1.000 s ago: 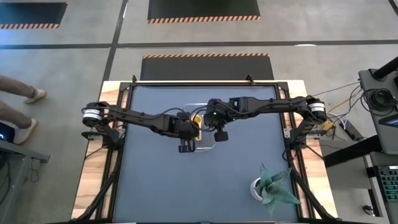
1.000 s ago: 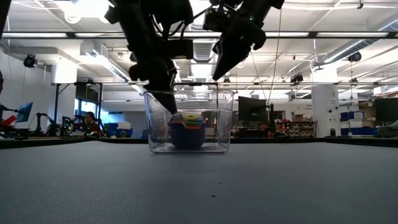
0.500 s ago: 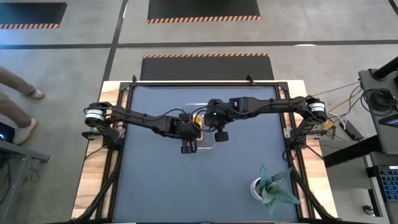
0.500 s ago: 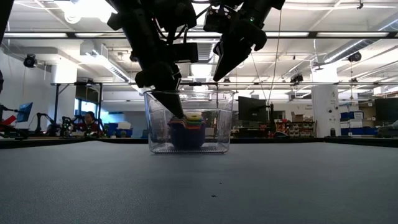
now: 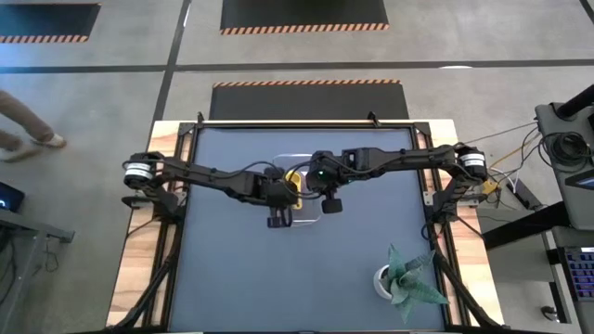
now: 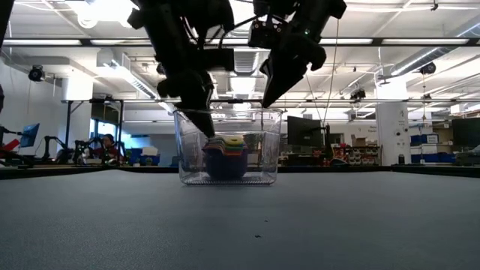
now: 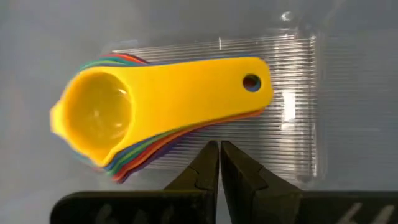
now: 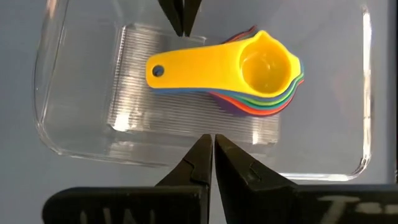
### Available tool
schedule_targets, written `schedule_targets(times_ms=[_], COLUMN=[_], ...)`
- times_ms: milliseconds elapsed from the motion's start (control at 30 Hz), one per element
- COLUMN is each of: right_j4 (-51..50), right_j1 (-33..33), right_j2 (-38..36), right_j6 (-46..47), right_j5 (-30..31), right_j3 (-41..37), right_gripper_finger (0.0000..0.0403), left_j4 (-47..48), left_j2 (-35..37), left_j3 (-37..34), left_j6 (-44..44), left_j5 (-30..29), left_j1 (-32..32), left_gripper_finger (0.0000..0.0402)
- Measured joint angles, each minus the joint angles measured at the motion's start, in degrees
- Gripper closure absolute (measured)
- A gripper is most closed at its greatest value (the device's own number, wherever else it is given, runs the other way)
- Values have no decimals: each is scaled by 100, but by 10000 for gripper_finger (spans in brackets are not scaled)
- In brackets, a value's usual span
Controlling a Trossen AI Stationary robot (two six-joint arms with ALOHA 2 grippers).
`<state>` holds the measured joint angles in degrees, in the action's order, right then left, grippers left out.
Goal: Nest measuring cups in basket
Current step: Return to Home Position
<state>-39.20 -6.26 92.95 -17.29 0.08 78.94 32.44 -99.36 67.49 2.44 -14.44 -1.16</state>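
Left gripper (image 7: pixel 219 163) and right gripper (image 8: pixel 213 155) — each pressed together, empty — hover over the basket (image 8: pixel 62 140). Nested measuring cups (image 8: pixel 217 65) lie bowl-up, handles along its length.

Grey concrete floor (image 5: pixel 93 93), hazard-striped black mats (image 5: pixel 303 14), bright ceiling lights (image 6: pixel 112 9).

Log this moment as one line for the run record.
measuring cups: nested stack, yellow on top, inside basket | left tool: shut, empty, over basket | right tool: shut, empty, over basket

L pincer (image 5: pixel 277 221), R pincer (image 5: pixel 330 205) by basket (image 5: pixel 305 212) w/ yellow cup (image 5: pixel 293 176).
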Motion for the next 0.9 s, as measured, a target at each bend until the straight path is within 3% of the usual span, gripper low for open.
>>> schedule_targets(times_ms=[133, 300, 700, 900], right_j4=[173, 826, 3058, 3736], right_j1=[2, 0, 0, 0], right_j2=[-97, -587, -3068, -4202], right_j6=[-218, -497, -525, -495], right_j5=[-10, -203, -503, -503], right_j3=[-35, -510, -2945, -3918], right_gripper_finger=[394, 394, 394, 394], left_j4=[213, -166, -2648, -3354], left_j2=[382, 1299, 4651, 6038], left_j3=[44, -352, -2803, -3768], left_j6=[56, 417, 1206, 1210], left_j5=[-167, -262, 92, 96], left_j1=[-112, -332, -541, -538], left_gripper_finger=[402, 402, 402, 402])
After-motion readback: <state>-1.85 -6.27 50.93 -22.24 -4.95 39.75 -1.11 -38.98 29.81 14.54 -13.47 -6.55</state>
